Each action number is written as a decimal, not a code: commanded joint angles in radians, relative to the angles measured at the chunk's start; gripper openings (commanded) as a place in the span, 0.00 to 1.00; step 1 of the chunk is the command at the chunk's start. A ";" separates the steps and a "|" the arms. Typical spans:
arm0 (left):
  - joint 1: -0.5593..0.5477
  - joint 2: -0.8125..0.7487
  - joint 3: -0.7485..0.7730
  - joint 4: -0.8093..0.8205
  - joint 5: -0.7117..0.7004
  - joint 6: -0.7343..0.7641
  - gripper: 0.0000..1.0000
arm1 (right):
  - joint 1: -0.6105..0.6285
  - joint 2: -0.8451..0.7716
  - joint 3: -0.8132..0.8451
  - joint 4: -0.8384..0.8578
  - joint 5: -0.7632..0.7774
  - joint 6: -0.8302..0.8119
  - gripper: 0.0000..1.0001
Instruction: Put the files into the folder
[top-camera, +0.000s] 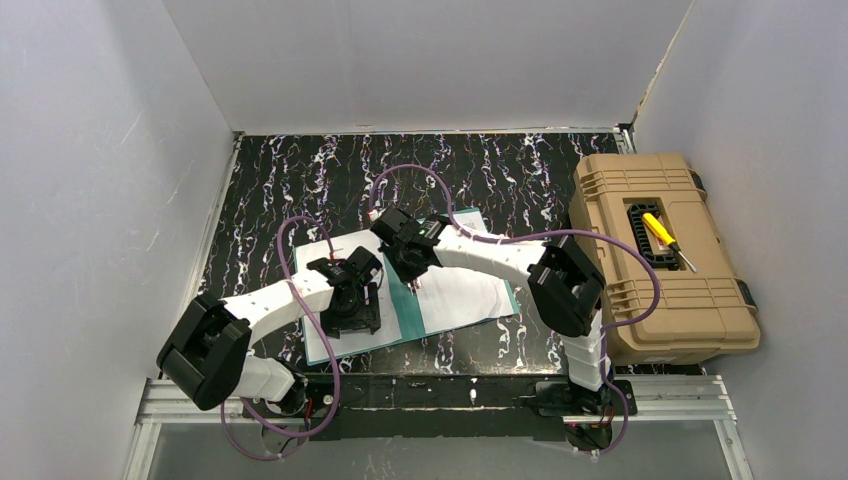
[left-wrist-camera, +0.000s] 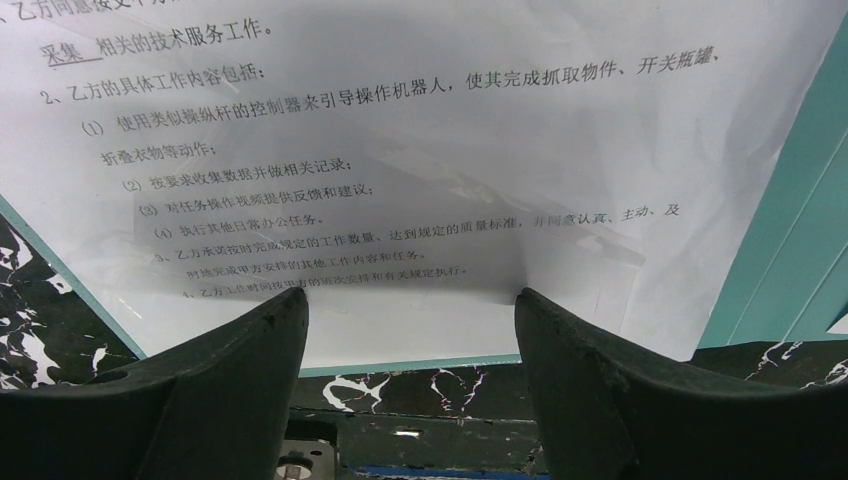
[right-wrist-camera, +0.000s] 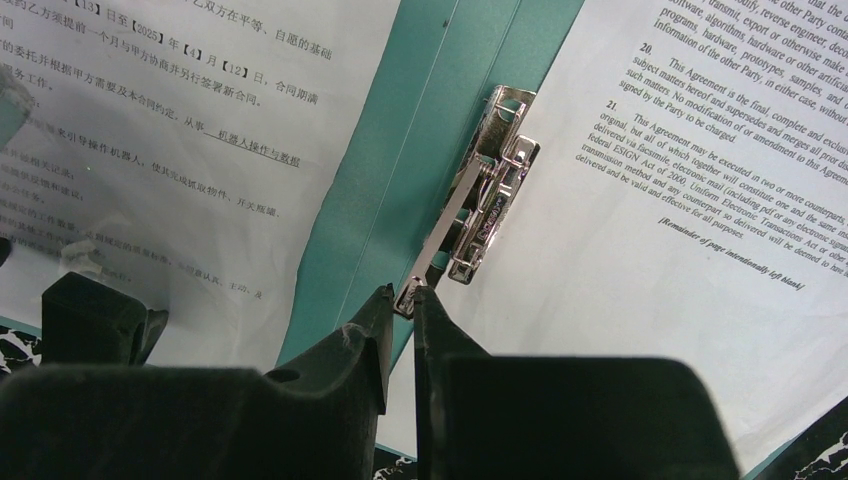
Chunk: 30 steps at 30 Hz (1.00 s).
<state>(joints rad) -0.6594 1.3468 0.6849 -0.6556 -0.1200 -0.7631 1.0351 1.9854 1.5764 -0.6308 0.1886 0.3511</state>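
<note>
Your right gripper pinches the lever tip of the metal clip on the spine of the open teal folder, mid-table. Printed sheets lie on both halves. Your left gripper stands spread over the left sheet's near edge.

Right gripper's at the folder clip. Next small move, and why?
Probably lift the lever gently to open the clamp. The right gripper looks pinched on the lever tip of the clip at the spine of the folder. A sheet lies right beside the clip. The left gripper hangs open over the other sheet.
</note>
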 joint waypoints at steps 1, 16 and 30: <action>0.014 0.035 -0.062 0.034 0.005 -0.011 0.73 | 0.010 0.009 0.009 -0.038 0.024 -0.019 0.18; 0.061 0.031 -0.086 0.066 0.051 -0.005 0.73 | 0.044 0.039 -0.102 -0.053 0.043 -0.028 0.04; 0.114 0.034 -0.097 0.087 0.094 0.011 0.73 | 0.051 0.074 -0.192 -0.028 0.065 -0.028 0.01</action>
<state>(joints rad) -0.5575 1.3270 0.6678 -0.6392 -0.0322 -0.7624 1.0817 1.9907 1.4578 -0.5949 0.2466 0.3317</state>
